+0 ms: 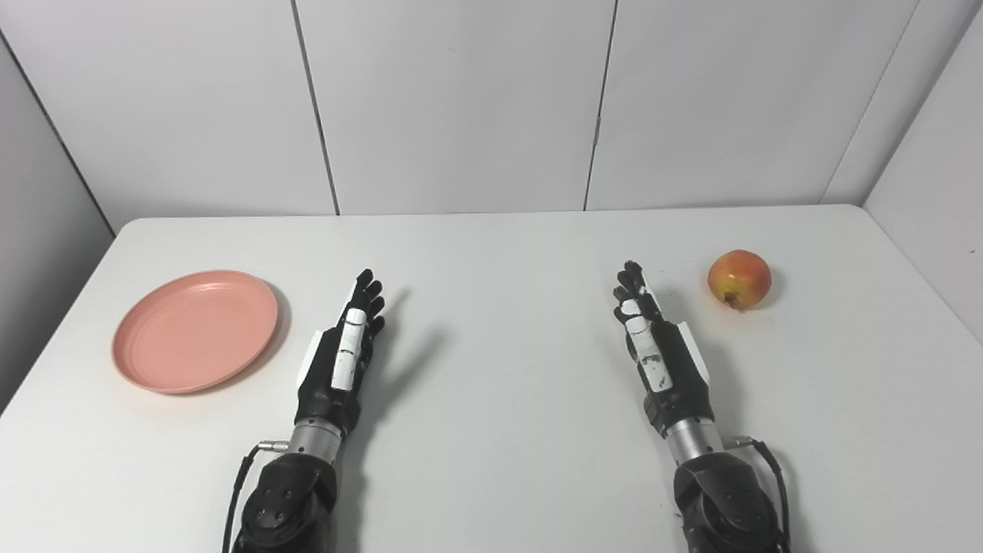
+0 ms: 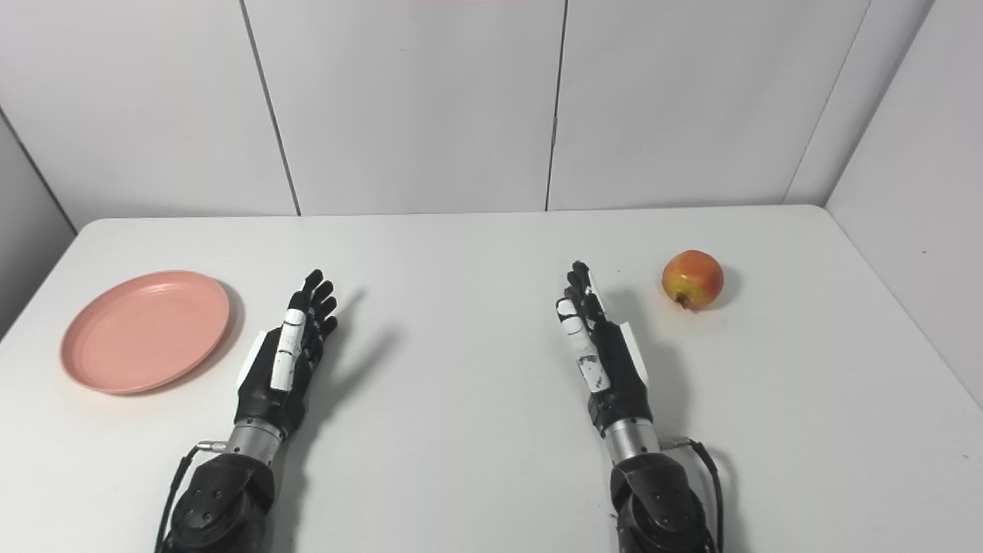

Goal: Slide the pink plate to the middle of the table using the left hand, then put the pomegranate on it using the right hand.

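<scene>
A pink plate [image 1: 196,329] lies flat and empty on the left side of the white table [image 1: 491,253]. A red-yellow pomegranate [image 1: 739,279] sits on the right side. My left hand [image 1: 347,349] is open, fingers straight and pointing away, a short way right of the plate and not touching it. My right hand [image 1: 653,342] is open too, fingers straight, left of the pomegranate and a little nearer to me, with a gap between them. Both hands hold nothing.
White wall panels [image 1: 461,100] stand behind the table's far edge, and a panel closes the right side [image 1: 937,177]. Bare tabletop lies between my two hands [image 1: 499,346].
</scene>
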You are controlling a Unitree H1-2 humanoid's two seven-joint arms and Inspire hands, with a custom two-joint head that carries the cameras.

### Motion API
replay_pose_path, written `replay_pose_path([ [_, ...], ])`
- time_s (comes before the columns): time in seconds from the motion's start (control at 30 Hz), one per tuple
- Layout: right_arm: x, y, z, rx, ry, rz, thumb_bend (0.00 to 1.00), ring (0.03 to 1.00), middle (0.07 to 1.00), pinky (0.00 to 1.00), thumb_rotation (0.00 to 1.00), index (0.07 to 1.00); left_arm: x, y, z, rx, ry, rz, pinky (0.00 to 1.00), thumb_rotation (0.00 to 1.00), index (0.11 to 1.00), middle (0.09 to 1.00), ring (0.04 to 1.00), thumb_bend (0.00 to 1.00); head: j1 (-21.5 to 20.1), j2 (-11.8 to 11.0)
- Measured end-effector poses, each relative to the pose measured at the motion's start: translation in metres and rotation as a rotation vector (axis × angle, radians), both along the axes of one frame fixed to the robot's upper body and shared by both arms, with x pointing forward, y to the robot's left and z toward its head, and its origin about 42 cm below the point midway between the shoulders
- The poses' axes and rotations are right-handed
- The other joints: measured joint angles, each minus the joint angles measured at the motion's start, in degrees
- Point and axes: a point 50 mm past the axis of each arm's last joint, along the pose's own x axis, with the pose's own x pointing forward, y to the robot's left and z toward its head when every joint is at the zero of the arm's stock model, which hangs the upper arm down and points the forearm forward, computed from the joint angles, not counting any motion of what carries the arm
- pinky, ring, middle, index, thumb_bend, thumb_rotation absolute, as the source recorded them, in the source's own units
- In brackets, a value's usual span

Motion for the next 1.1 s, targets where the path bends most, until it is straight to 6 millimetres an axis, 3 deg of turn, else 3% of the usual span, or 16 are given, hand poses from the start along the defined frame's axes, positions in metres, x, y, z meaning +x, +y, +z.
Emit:
replay_pose_path([
  [0.5,0.000,0.000,0.000,0.002,-0.001,-0.001,0.67,1.000,1.000,1.00,0.90,1.000,0.000,-0.001,0.000,-0.021,0.000,-0.010,1.00,1.00,1.000,1.000,1.000,0.63,0.79,-0.18],
  [0.57,0.000,0.000,0.000,0.006,-0.001,0.000,0.66,1.000,1.000,1.00,0.88,1.000,0.000,-0.002,0.000,-0.020,0.000,-0.013,1.00,1.00,1.000,1.000,1.000,0.63,5.51,-0.87],
  [0.63,0.000,-0.002,0.000,0.022,0.000,0.005,0.65,1.000,1.000,1.00,0.87,1.000,0.000,-0.004,0.000,-0.020,-0.007,-0.016,1.00,1.00,1.000,1.000,1.000,0.64,5.89,-0.97],
  [0.7,0.000,-0.006,0.000,0.033,0.000,0.018,0.64,1.000,1.000,1.00,0.87,1.000,0.000,-0.009,0.000,-0.019,-0.015,-0.020,1.00,1.00,1.000,1.000,1.000,0.64,11.04,-2.28],
  [0.73,0.000,-0.008,0.000,0.034,-0.001,0.027,0.64,1.000,1.000,1.00,0.87,1.000,0.000,-0.012,0.001,-0.021,-0.021,-0.021,1.00,1.00,1.000,1.000,1.000,0.64,11.07,-2.29],
  [0.77,0.000,-0.011,0.000,0.033,-0.001,0.032,0.64,1.000,1.000,1.00,0.87,1.000,-0.001,-0.015,0.001,-0.021,-0.024,-0.022,1.00,1.00,1.000,1.000,1.000,0.65,11.07,-2.29],
  [0.9,0.001,-0.029,-0.002,0.025,0.008,0.044,0.60,1.000,1.000,1.00,0.90,1.000,0.001,-0.031,0.001,-0.007,-0.038,-0.023,1.00,1.00,1.000,1.000,1.000,0.66,18.88,-4.83],
  [1.1,0.001,-0.041,-0.006,0.043,0.022,0.034,0.60,1.000,1.000,1.00,0.90,1.000,0.003,-0.048,0.000,0.053,-0.035,0.017,1.00,1.00,1.000,1.000,1.000,0.66,21.18,-5.89],
])
